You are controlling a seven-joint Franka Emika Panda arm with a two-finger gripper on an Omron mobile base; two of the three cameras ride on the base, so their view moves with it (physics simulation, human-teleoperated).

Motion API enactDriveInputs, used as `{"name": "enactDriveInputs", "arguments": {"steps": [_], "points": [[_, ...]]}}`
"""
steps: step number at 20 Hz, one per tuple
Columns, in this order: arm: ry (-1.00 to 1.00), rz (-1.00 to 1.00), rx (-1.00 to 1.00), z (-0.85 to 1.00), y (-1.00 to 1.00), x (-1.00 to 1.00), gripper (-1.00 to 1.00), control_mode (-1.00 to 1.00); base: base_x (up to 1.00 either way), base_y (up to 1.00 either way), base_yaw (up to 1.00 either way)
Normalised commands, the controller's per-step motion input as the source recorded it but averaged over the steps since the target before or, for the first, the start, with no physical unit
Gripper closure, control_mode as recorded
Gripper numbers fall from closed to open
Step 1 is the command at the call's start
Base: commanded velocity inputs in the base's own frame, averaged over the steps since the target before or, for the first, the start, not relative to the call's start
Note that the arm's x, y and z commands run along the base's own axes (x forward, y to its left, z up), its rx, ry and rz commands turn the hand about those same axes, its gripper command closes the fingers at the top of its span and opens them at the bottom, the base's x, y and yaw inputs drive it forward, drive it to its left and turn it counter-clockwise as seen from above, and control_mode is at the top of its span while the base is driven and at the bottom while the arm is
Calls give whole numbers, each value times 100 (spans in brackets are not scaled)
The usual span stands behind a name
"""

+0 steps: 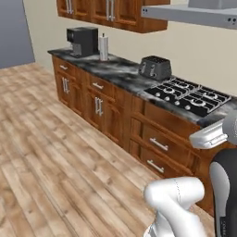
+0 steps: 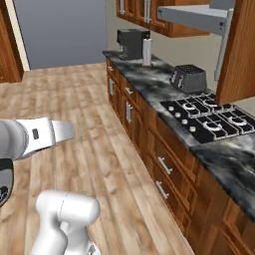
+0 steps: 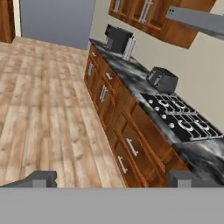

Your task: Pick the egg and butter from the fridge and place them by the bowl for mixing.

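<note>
The claw (image 3: 111, 178) gapes wide and holds nothing; ahead to its right runs the marble counter (image 3: 131, 72) with toaster (image 3: 162, 79), far beyond stands a plain grey wall (image 3: 57, 19).

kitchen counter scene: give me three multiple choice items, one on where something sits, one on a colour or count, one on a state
1. Where does the toaster sit on the counter?
A. between the coffee machine and the stove
B. on the floor
C. on top of the stove

2. What colour is the coffee machine?
A. red
B. black
C. white

3. How do the jaws of the gripper stand?
A. clamped on an egg
B. shut with nothing between
C. open with nothing between

Key: 1 A, the toaster stands past the stove, short of the coffee machine. 2 B, its body is dark black. 3 C, the two finger tips stand far apart in the hand view, with floor and cabinets showing between.
</note>
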Motion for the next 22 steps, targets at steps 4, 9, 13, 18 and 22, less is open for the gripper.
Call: {"name": "enactDriveInputs", "arguments": {"steps": [4, 9, 13, 18, 22], "points": [[0, 0, 0, 0, 0, 0, -100, 100, 19, 92, 59], [0, 0, 0, 0, 0, 0, -100, 100, 88, 100, 25], [0, 0, 0, 0, 0, 0, -100, 100, 100, 100, -1], [0, 0, 0, 0, 0, 0, -100, 100, 100, 100, -16], [0, 0, 0, 0, 0, 0, -100, 100, 100, 100, -19]]}}
